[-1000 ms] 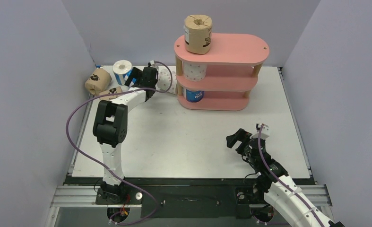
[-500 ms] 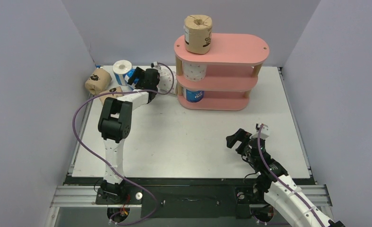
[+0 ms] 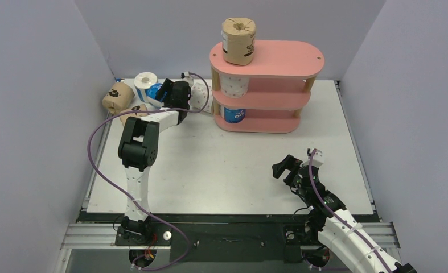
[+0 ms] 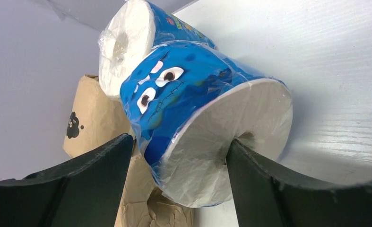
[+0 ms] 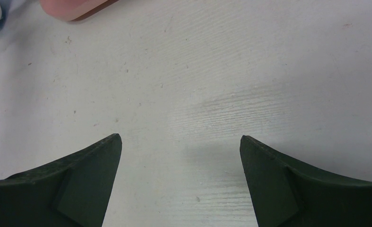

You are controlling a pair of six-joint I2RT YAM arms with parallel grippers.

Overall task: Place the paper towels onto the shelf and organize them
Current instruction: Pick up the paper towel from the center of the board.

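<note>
The right hand (image 3: 294, 164) hovers low over the near right part of the surface (image 3: 221, 165). Its jaws are spread wide and hold nothing; in the right wrist view the right hand (image 5: 180, 142) frames only bare surface, with a corner of the shelf (image 5: 75, 7) at the top edge.

The left arm reaches to the far left part of the surface. There the left hand (image 3: 163, 91) is closing around a blue roll (image 4: 188, 104). In the left wrist view the left hand (image 4: 177, 142) has one finger against the printed wrap and the other against the white end. The roll is tilted between them.

Just behind this roll lies a second blue roll (image 4: 141, 28), touching it; the top view shows its white end (image 3: 146, 79). A brown roll (image 3: 117, 96) lies on its side at the far left edge. Another brown roll (image 3: 133, 109) is partly hidden under the left arm.

A white dotted roll (image 3: 197, 96) lies on the surface between the left hand and the shelf (image 3: 278, 57).

The shelf stands at the far centre. Each board carries one roll at its left end:
- Top board: an upright brown roll (image 3: 238, 40).
- Middle board: a white dotted roll (image 3: 234, 85).
- Bottom board: a blue roll (image 3: 234, 115).
</note>
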